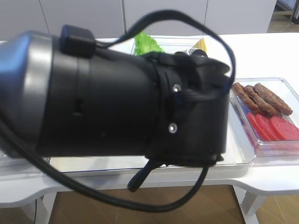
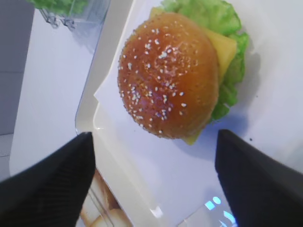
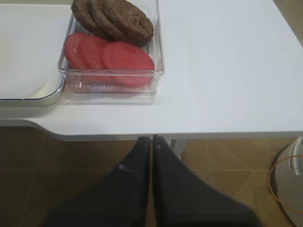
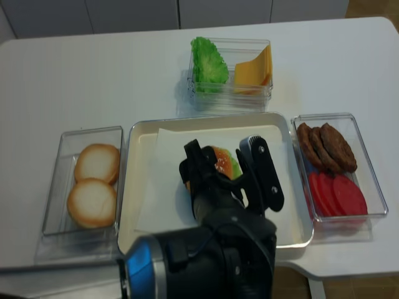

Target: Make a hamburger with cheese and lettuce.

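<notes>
From the first high view, a big black and silver arm body fills nearly everything, and behind it I glimpse a bunched heap of green leaves and, to the right, a clear plastic box holding dark brown patties and red tomato slices. At the right wrist, the right tool hangs off the near edge of the white desk with its two black fingers pressed together, holding nothing, while the same clear box sits near the desk's front edge. At the left wrist, the hamburger with its browned, sesame-seeded bun top lies on a white sheet of paper in a cream tray; the square yellow cheese pokes out beneath the bun, and the ruffled light-green lettuce frills out around it. The left tool's black fingers stand wide apart on either side, touching nothing. From the second high view, the left tool hovers over the tray, straddling the burger, with two pale cut bun halves in a clear box on the left and orange-yellow slices beside the greens at the back.
</notes>
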Available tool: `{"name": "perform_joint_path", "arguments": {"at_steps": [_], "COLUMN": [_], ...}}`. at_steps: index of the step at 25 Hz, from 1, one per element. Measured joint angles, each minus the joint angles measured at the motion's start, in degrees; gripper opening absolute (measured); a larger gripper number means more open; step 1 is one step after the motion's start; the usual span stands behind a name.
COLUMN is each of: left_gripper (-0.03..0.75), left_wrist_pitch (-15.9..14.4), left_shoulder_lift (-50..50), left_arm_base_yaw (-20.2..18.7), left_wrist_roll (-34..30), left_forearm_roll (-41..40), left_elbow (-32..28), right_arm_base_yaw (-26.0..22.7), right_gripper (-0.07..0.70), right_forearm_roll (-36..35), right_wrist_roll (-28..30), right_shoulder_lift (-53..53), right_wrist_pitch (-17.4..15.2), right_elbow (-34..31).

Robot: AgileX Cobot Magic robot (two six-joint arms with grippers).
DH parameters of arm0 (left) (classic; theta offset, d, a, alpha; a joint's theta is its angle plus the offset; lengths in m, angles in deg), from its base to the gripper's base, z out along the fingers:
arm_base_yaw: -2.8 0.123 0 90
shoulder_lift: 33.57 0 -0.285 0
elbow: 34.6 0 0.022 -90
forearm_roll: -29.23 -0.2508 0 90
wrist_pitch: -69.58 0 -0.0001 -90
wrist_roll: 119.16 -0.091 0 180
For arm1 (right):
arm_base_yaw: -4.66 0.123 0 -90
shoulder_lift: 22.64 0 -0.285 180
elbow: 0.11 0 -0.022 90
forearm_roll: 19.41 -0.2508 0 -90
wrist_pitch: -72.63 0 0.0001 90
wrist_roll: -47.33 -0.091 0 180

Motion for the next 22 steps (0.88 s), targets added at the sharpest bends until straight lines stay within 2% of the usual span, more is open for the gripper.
{"name": "perform_joint_path", "arguments": {"at_steps": [6,11,19,22], "left_gripper": [0.587,0.587,0.587,0.587], "left_wrist_pitch": [-0.12,-0.53,-1.09,0.80], "left_shoulder_lift": [3.11,6.57,9.08,9.08], "left_arm_base_yaw": [2.69,7.24,18.26,23.57], "left_wrist_roll": [-2.38,-5.18,-11.30,-14.25], "left_forearm_roll": [5.07,10.04,19.44,24.29], "left_elbow": [0.93,0.93,0.93,0.93], "right_arm_base_yaw": [0.00,0.00,0.00,0.00], "right_gripper": [0.084,0.084,0.084,0.084], "right_forearm_roll": [0.00,0.00,0.00,0.00], "right_wrist_roll": [0.00,0.00,0.00,0.00], "right_shoulder_lift": [0.00,0.00,0.00,0.00], "right_wrist_pitch": [0.00,0.00,0.00,0.00], "right_elbow": [0.00,0.00,0.00,0.00]}}
